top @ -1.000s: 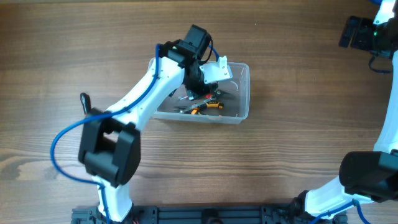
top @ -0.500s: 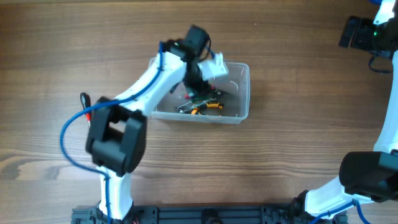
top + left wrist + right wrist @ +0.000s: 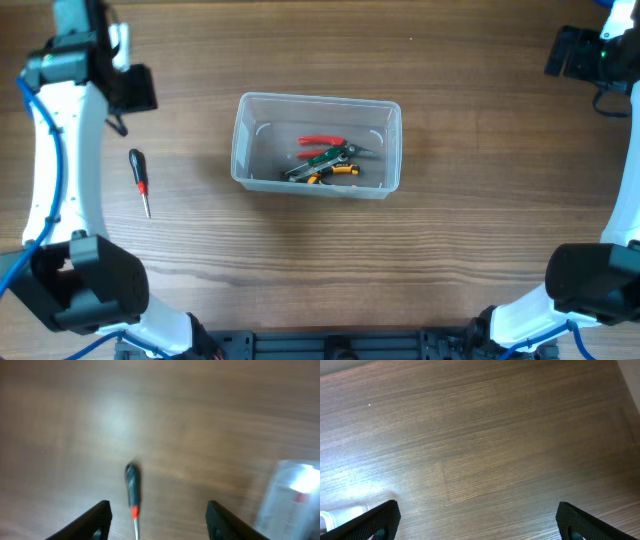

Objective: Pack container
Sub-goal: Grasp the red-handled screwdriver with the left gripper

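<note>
The clear container (image 3: pixel 392 150) stands mid-table and holds red-handled pliers (image 3: pixel 322 141) and green and orange-handled tools (image 3: pixel 325 168). A screwdriver (image 3: pixel 140 180) with a black handle and a red band lies on the wood to its left. My left gripper (image 3: pixel 128 100) hovers just beyond the screwdriver's handle end, open and empty. In the left wrist view the screwdriver (image 3: pixel 132 491) lies below and between my spread fingers (image 3: pixel 99 519), and my left gripper (image 3: pixel 159 521) touches nothing. My right gripper (image 3: pixel 572 52) rests at the far right corner, open (image 3: pixel 479 520) over bare wood.
A corner of the container (image 3: pixel 295 495) shows blurred at the right of the left wrist view. The container (image 3: pixel 340 514) also peeks in at the lower left of the right wrist view. Blue cable (image 3: pixel 40 150) runs along the left arm.
My left arm has swung out of the container to the far left, above the screwdriver, and its jaws have opened. The right arm has not moved.
</note>
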Motion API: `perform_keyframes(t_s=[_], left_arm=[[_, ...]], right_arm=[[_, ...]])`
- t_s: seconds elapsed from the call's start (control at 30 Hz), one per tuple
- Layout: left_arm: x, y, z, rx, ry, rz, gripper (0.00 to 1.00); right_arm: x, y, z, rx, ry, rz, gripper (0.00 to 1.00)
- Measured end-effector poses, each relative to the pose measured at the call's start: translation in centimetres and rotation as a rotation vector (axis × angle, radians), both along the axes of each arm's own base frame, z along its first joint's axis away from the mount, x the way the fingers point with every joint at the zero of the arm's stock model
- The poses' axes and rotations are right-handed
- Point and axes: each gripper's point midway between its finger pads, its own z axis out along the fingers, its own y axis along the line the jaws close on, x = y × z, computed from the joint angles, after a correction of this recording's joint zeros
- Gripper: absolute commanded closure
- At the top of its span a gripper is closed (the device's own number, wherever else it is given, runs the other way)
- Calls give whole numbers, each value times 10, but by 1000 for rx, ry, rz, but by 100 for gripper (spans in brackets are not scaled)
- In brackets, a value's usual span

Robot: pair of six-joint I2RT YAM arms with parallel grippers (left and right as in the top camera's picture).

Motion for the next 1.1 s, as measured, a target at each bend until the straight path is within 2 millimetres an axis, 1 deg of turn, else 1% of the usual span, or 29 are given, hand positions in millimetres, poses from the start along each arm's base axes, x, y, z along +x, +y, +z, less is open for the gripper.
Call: perform_keyframes(t_s=[0.03,0.07,0.1,0.17,0.2,0.27,0.43,0.5,0.6,0.67,0.77,0.87,0.9,0.93,1.0,1.03,1.07,1.1], left_arm=[[-7,14,-14,-11,19,61,26],[-12,21,-24,-18,36,95,26],[-17,27,-39,-26,47,124,26],[-27,33,-65,-38,82,158,34],[-33,34,-79,-43,93,172,36],[-39,35,-106,-48,101,187,41],[-38,35,-130,-54,115,196,43],[-41,36,-147,-62,157,200,44],[-48,42,-166,-83,205,238,43],[-52,49,-171,-100,209,273,47],[-56,57,-175,-119,210,311,48],[-56,53,-189,-157,232,309,47],[-53,51,-191,-170,225,306,48],[-52,50,-191,-175,221,305,53],[-52,50,-191,-174,222,300,72],[-52,51,-191,-173,221,297,83],[-51,51,-191,-173,220,299,92],[-51,51,-191,-172,219,292,93]], right_arm=[[0,0,0,0,-1,0,0],[0,0,0,0,0,0,0],[0,0,0,0,1,0,0],[0,0,0,0,0,0,0],[0,0,0,0,0,0,0],[0,0,0,0,1,0,0],[0,0,0,0,0,0,0],[0,0,0,0,0,0,0],[0,0,0,0,0,0,0],[0,0,0,0,0,0,0],[0,0,0,0,0,0,0],[0,0,0,0,0,0,0],[0,0,0,0,0,0,0],[0,0,0,0,0,0,0],[0,0,0,0,0,0,0],[0,0,0,0,0,0,0],[0,0,0,0,0,0,0],[0,0,0,0,0,0,0]])
